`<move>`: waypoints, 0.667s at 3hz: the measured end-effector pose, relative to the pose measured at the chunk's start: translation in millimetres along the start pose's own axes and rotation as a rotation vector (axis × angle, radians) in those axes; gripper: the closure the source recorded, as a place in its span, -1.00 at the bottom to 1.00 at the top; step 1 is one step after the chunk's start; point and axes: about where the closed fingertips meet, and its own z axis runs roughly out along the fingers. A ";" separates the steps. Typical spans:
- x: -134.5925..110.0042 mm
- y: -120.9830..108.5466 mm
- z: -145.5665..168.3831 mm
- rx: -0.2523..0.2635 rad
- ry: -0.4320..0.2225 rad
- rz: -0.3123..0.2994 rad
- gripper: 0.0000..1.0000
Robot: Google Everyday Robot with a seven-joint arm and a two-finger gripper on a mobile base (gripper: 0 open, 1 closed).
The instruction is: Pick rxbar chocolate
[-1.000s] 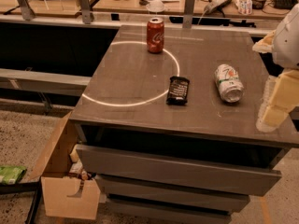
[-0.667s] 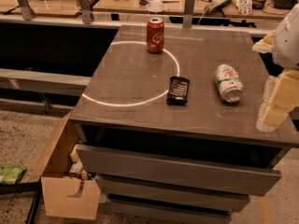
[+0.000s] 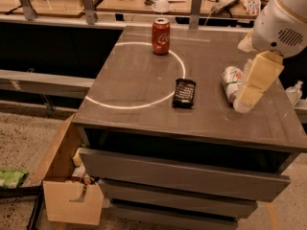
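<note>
rxbar chocolate point(image 3: 184, 92) lies flat on counter point(image 3: 139, 75), left of the dented can point(image 3: 230, 78), apart from it. hand point(image 3: 247, 97) hangs at that can's right side, partly covering it; open or closed: cannot tell. advice: clear the can, descend straight, grip across the bar's narrow width.

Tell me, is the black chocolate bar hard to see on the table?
In the camera view, no: the rxbar chocolate shows black against the lit grey table, pale lettering visible; also camera view, the gripper hangs bright cream to its right, by the white-green can.
</note>
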 end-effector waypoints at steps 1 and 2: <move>-22.7 -23.4 20.6 -0.038 -0.019 0.150 -1.00; -27.0 -26.9 21.9 -0.028 -0.028 0.240 -1.00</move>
